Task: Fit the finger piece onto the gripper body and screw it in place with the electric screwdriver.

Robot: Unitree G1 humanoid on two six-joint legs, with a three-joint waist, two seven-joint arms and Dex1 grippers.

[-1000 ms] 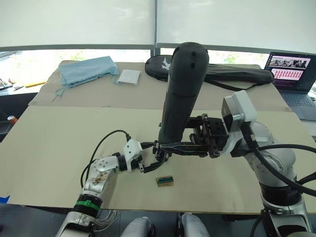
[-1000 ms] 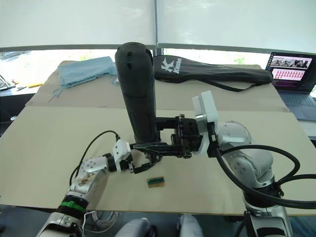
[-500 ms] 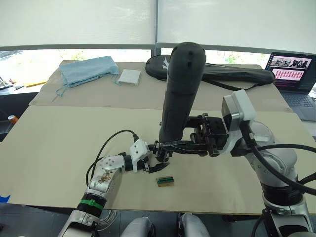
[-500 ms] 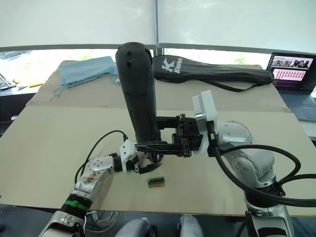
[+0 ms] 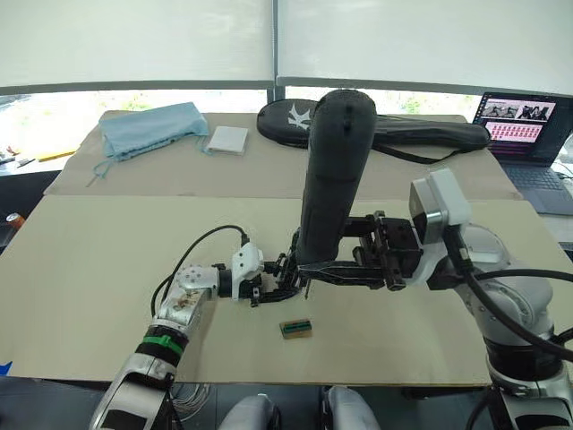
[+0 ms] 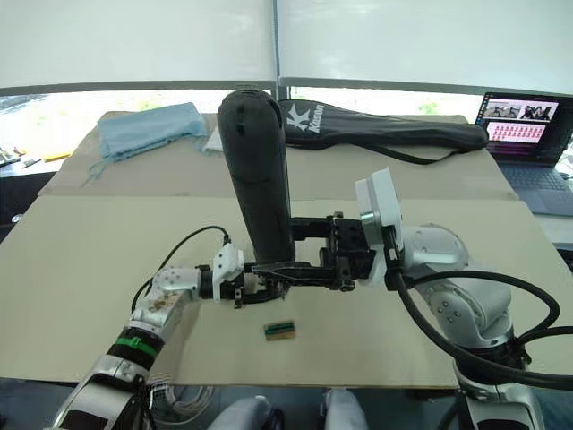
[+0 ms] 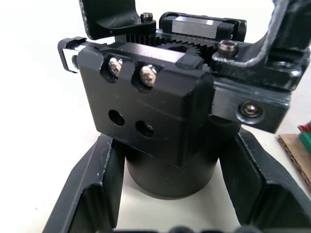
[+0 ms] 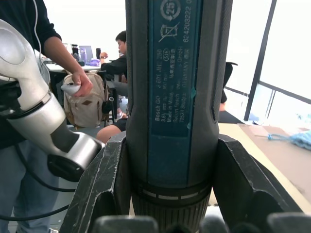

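The electric screwdriver (image 5: pixel 333 170), a thick black cylinder, stands nearly upright over the table's front middle. My right gripper (image 5: pixel 309 269) is shut on its lower part, and its fingers (image 8: pixel 99 179) clamp the barrel from both sides. Its bit just shows below the fingers. Right under its lower end sits the gripper body (image 7: pixel 160 107), a chunky black block with screws and a gear rack, resting on the table. My left gripper (image 5: pixel 276 283) is shut on the body's round base, a finger (image 7: pixel 92 189) on each side. I cannot tell the finger piece apart from the black parts atop the body.
A small green-brown box (image 5: pixel 296 329) lies just in front of the grippers. At the back of the table are a blue cloth (image 5: pixel 148 127), a white pad (image 5: pixel 226 139), a black racket bag (image 5: pixel 394 130) and a laptop (image 5: pixel 524 121). People (image 8: pixel 114 63) show behind in the right wrist view.
My left gripper has closed on the gripper body below the screwdriver. The right arm and screwdriver have barely moved. The head view has shifted slightly.
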